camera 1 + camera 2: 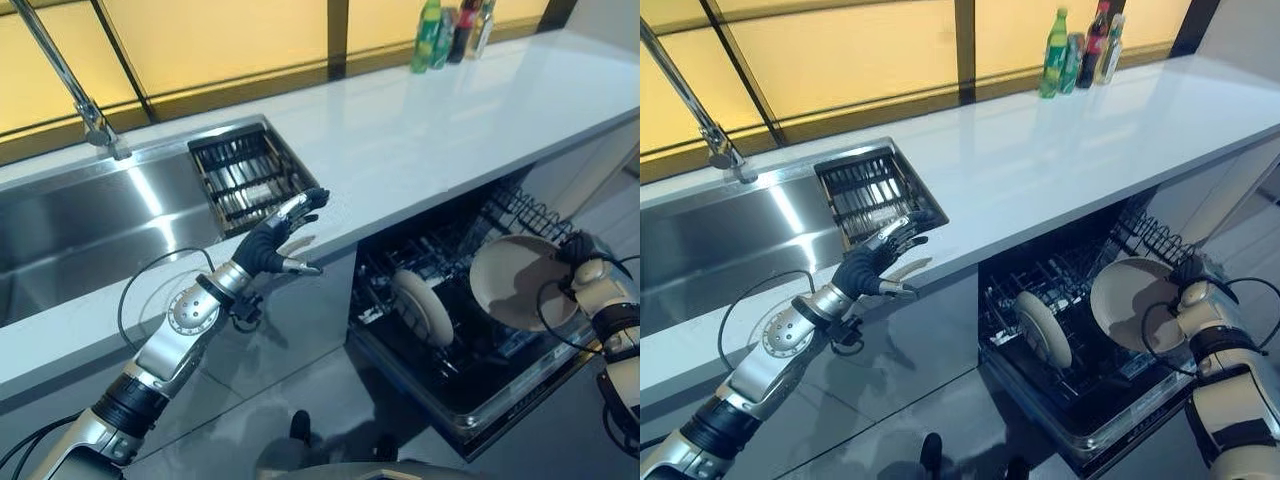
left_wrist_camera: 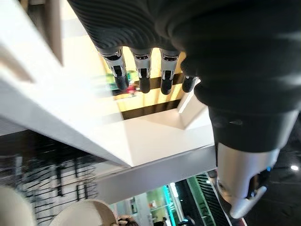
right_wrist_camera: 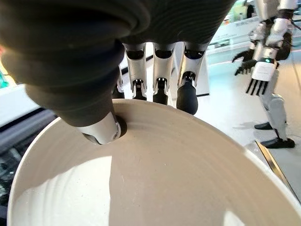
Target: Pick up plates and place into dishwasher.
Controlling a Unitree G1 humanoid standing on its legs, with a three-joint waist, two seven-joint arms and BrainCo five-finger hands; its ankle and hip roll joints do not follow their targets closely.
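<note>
My right hand [image 1: 587,264] grips a cream plate [image 1: 520,285] by its rim and holds it tilted over the open dishwasher's lower rack [image 1: 500,405]. In the right wrist view the thumb [image 3: 101,129] presses on the plate's inner face [image 3: 150,179] while the fingers [image 3: 160,89] curl behind the rim. Another cream plate [image 1: 422,305] stands on edge in the rack, to the left of the held one. My left hand [image 1: 275,240] hovers open at the counter's front edge beside the sink, holding nothing; its straight fingers [image 2: 141,75] show in the left wrist view.
The white countertop [image 1: 430,130] runs above the dishwasher. A steel sink [image 1: 80,220] with a faucet [image 1: 90,110] and a wire drain basket [image 1: 245,175] lies at left. Bottles [image 1: 450,30] stand at the back. An upper wire rack [image 1: 530,215] juts out behind the held plate.
</note>
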